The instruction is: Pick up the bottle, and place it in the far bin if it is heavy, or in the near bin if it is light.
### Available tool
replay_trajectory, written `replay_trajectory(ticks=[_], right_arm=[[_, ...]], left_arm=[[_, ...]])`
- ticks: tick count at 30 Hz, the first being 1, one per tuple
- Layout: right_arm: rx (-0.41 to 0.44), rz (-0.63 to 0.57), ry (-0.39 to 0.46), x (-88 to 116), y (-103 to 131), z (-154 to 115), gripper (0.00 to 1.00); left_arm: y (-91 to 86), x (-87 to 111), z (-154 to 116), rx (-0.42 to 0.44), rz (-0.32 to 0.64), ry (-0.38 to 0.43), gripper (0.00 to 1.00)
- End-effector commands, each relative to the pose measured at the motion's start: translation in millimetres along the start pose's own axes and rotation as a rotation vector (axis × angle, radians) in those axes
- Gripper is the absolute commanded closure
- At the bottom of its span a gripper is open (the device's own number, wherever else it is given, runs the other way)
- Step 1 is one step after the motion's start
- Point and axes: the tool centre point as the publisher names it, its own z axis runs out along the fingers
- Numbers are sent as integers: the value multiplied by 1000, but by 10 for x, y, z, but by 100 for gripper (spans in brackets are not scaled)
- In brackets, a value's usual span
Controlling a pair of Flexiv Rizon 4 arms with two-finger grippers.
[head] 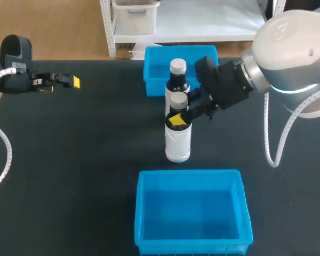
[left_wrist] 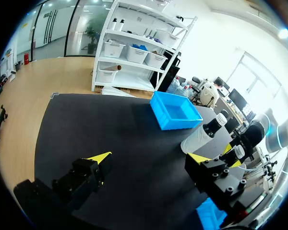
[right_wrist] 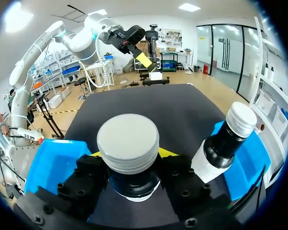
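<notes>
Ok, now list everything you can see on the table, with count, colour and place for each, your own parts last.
front bottle: one, dark with white label, mid-table, neck in the right tool
rear bottle: one, same colours, just behind it, before the far bin
far bin: one, blue, far edge
near bin: one, blue, near edge, empty
table: one, black
left tool: one, yellow-tipped, open, far left
right tool: one, yellow-tipped, shut on front bottle's neck

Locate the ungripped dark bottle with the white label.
Head view, centre: the dark bottle stands upright just behind the gripped bottle at the right gripper, before the blue plastic far bin.
</notes>
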Motion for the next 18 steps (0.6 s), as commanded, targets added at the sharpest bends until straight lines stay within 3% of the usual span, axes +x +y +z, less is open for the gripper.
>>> replay_trajectory(ticks=[1, 18], right_arm=[[2, -1, 0, 24, 16, -5, 100], [34, -12, -7, -182, 34, -339, 100]], left_arm=[[0, 0, 0, 0, 0, 0, 0], [0, 0, 0, 0, 0, 0, 0]])
